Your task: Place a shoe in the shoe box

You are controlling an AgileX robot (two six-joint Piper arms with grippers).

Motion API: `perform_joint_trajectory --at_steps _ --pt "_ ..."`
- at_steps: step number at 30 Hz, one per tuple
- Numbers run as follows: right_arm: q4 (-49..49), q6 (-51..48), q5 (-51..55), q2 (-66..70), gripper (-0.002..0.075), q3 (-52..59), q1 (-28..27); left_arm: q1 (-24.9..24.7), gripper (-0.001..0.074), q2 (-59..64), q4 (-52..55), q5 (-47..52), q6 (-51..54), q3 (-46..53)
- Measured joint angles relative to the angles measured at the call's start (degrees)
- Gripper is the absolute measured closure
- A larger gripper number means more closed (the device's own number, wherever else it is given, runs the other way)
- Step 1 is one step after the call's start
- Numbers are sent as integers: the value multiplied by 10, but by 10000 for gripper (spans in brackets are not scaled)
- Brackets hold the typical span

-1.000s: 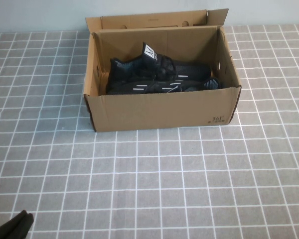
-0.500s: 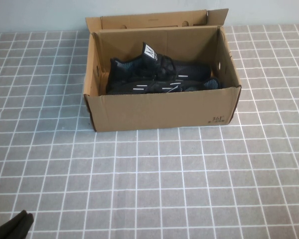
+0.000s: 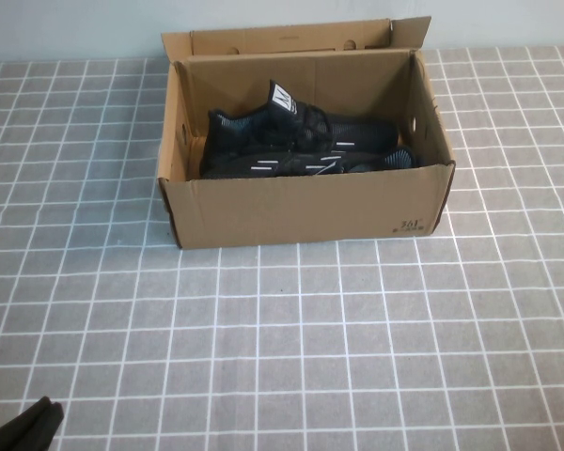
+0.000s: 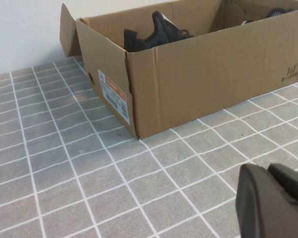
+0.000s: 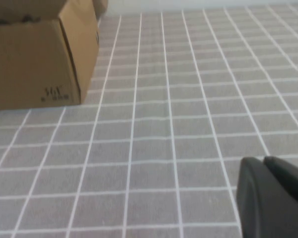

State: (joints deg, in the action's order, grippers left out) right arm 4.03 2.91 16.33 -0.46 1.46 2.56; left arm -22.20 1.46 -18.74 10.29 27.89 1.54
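The brown cardboard shoe box (image 3: pixel 301 211) stands open at the far middle of the table, its flap lid folded back. The black sneaker (image 3: pixel 291 127) with a white tongue label lies inside it. Its black mate (image 3: pixel 357 162) lies beside it against the front wall. The box (image 4: pixel 213 79) and a shoe's heel (image 4: pixel 161 32) also show in the left wrist view. My left gripper (image 3: pixel 23 427) is shut and empty at the table's near left corner, far from the box; it also shows in its wrist view (image 4: pixel 268 171). My right gripper (image 5: pixel 263 161) is shut and empty, low over the table to the right of the box (image 5: pixel 35 59).
The grey tablecloth (image 3: pixel 310 338) with a white grid covers the table. A pale wall (image 3: pixel 75 28) runs behind the box. An orange and white label (image 4: pixel 114 94) is on the box's left end.
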Motion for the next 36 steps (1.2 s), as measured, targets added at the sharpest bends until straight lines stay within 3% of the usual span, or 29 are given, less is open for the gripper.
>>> perform_joint_trajectory --at_steps 32,36 --pt "0 0 38 0 742 0 0 0 736 0 0 0 0 0" --pt "0 0 39 0 742 0 0 14 736 0 52 -37 -33 0"
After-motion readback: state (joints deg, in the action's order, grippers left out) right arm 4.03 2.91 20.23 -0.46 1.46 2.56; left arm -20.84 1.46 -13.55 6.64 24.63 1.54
